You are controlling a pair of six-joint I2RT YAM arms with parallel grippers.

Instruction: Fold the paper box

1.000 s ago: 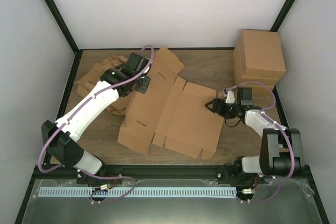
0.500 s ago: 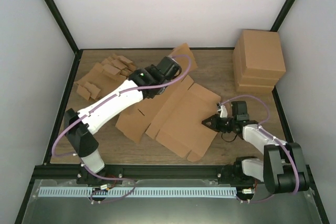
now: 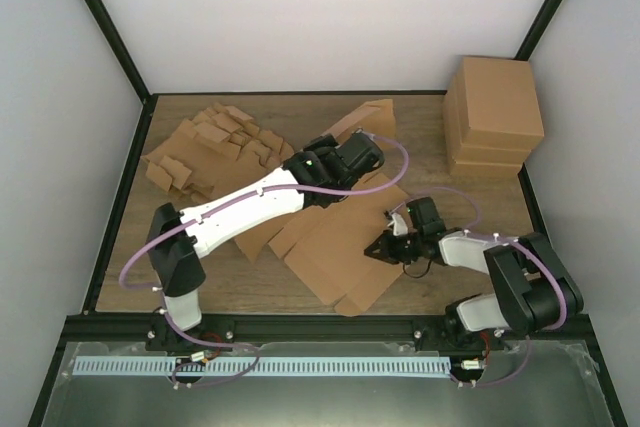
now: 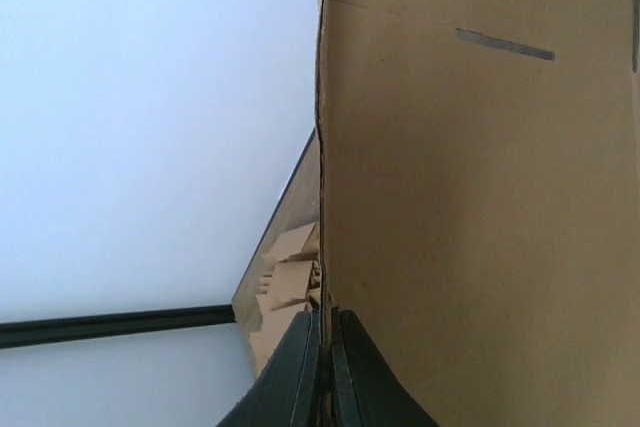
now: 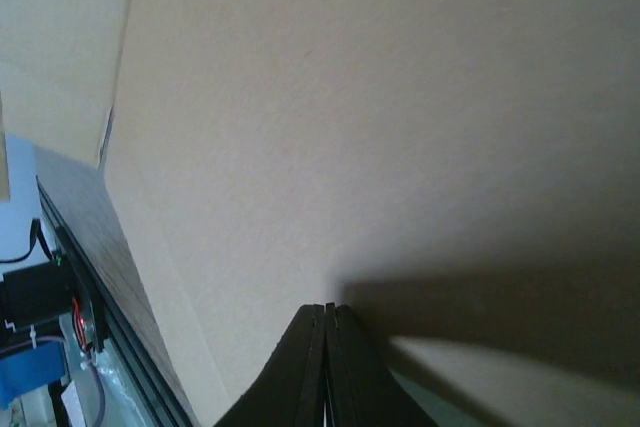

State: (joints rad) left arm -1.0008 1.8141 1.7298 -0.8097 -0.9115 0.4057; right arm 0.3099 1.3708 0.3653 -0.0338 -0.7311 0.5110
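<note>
The paper box [image 3: 330, 237] is a flat brown cardboard blank lying at an angle across the middle of the table, its far flap [image 3: 368, 119] raised. My left gripper [image 3: 352, 159] is over its far part and is shut on the box's thin edge [image 4: 322, 197], with the cardboard face [image 4: 480, 197] filling the right of the left wrist view. My right gripper [image 3: 378, 250] sits low over the blank's right part. Its jaws are shut tight, tips [image 5: 327, 309] against the box's surface [image 5: 350, 97], with nothing visibly between them.
A ragged heap of cardboard blanks [image 3: 205, 142] lies at the back left and also shows in the left wrist view [image 4: 285, 267]. A tall block of stacked cardboard boxes [image 3: 493, 112] stands at the back right. Black frame posts and white walls close the table in.
The left arm has swung right with the box in its grip, dragging the blank toward the middle-right. The right gripper has come down and left onto the box's face and has shut.
</note>
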